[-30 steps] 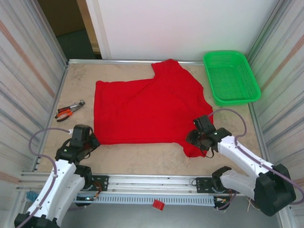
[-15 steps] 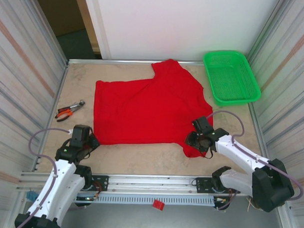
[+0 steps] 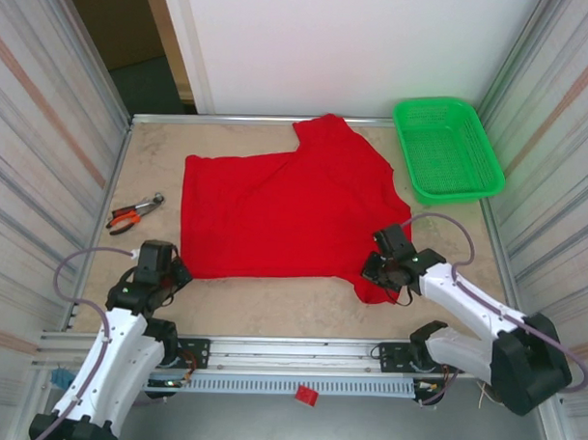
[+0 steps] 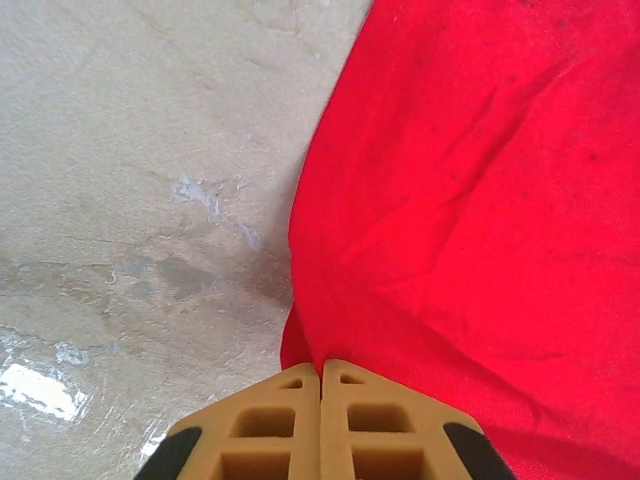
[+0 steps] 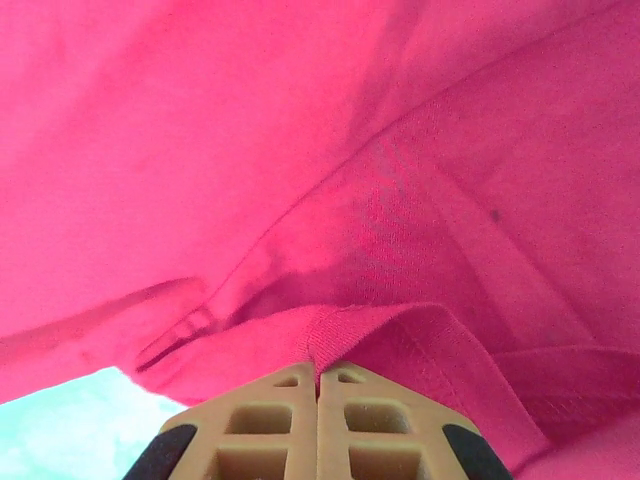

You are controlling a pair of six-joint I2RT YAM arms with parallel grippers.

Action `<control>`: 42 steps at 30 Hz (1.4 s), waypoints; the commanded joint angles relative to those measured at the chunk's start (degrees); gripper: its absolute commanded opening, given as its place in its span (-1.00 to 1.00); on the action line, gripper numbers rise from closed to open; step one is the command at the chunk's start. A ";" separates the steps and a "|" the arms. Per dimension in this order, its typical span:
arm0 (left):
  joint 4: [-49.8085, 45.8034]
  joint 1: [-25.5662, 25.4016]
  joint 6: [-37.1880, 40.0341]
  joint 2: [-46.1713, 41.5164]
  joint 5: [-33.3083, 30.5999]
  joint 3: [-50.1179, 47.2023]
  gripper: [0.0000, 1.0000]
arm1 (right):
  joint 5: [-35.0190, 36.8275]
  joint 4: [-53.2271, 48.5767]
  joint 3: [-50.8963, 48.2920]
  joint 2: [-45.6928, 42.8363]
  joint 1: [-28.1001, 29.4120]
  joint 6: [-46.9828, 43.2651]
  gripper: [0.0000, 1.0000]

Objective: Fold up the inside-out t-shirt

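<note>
The bright red t-shirt [image 3: 285, 205] lies spread flat over the middle of the table, its plain face up, one sleeve pointing to the far edge. My left gripper [image 3: 172, 271] sits at the shirt's near left corner, and its tan fingers [image 4: 280, 420] are shut on the cloth edge [image 4: 300, 345]. My right gripper [image 3: 381, 268] is at the near right sleeve, its jaws pinched shut on a ribbed hem fold [image 5: 370, 335] of the shirt [image 5: 320, 150], which bunches just above the fingers [image 5: 270, 420].
A green plastic mesh basket [image 3: 445, 148] stands at the far right corner. Orange-handled pliers [image 3: 132, 214] lie on the left side of the table [image 3: 272, 301]. Corrugated metal walls close in both sides, and a rail runs along the near edge.
The right gripper has shifted slightly at the sleeve, and has closed on it. The left arm and the shirt's layout look the same.
</note>
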 commanded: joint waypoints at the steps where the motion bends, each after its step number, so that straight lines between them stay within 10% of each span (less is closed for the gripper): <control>1: -1.28 0.60 1.39 -0.96 -0.60 4.52 -1.00 | 1.98 -6.77 4.71 -8.24 0.41 0.21 -1.00; 22: -3.93 1.39 2.46 -0.10 -1.82 14.74 -1.00 | 5.93 -19.79 19.14 -15.01 0.41 -7.68 -1.00; 42: 22.67 9.86 17.02 47.92 2.28 28.25 -1.00 | -4.12 0.31 34.26 30.21 -10.97 -20.69 -1.00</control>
